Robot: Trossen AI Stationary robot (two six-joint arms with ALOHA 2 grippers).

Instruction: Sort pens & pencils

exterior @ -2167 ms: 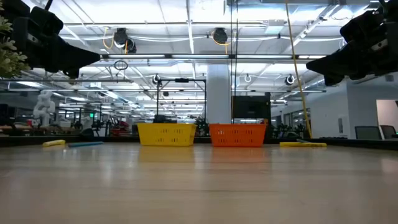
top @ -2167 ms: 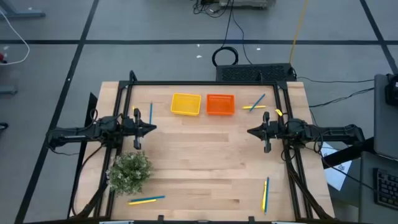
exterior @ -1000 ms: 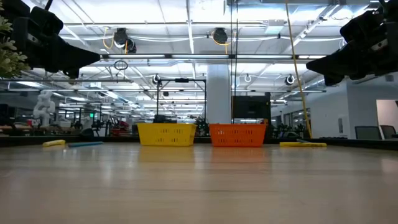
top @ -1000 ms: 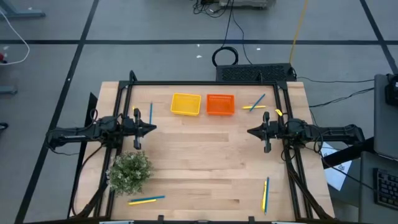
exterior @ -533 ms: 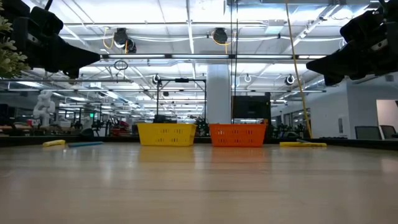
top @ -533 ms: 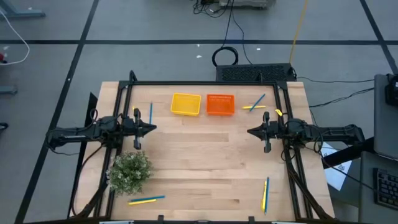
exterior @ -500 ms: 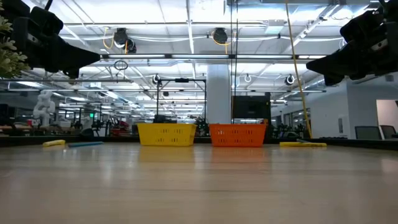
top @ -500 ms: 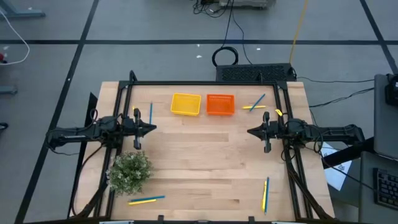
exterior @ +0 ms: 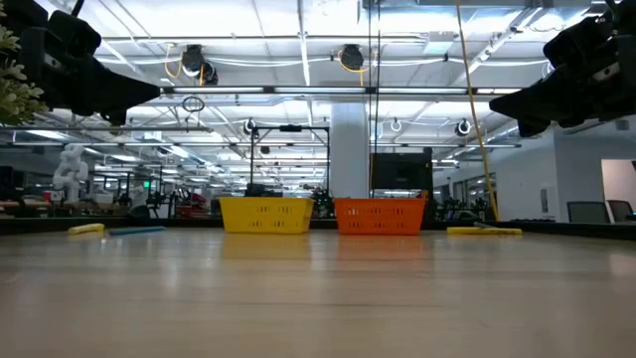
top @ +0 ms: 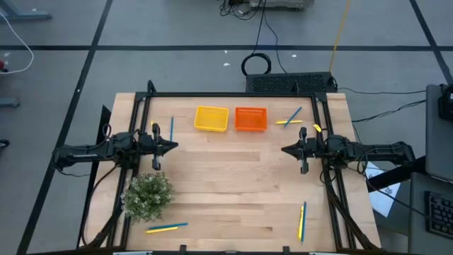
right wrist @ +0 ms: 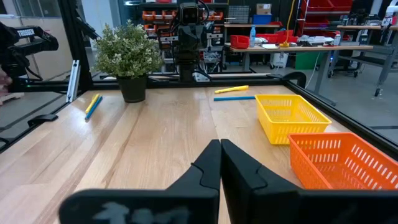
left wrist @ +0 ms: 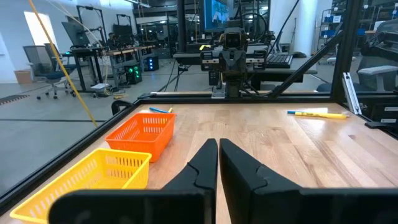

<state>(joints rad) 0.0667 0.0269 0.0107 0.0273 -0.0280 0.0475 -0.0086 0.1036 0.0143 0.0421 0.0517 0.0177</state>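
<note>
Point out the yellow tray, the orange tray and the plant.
yellow tray point(top: 211, 118): high view, on its mesh floor.
orange tray point(top: 250, 119): high view, on its mesh floor.
plant point(top: 148, 195): high view, on the middle of its foliage.

In the low view, the bushy green plant point(exterior: 8, 70) is cut off by the upper left edge, and both dark arms run out of the frame's top corners. The thin blue and yellow sticks point(exterior: 485, 231) at mid right overlap, too small to tell apart.
</note>
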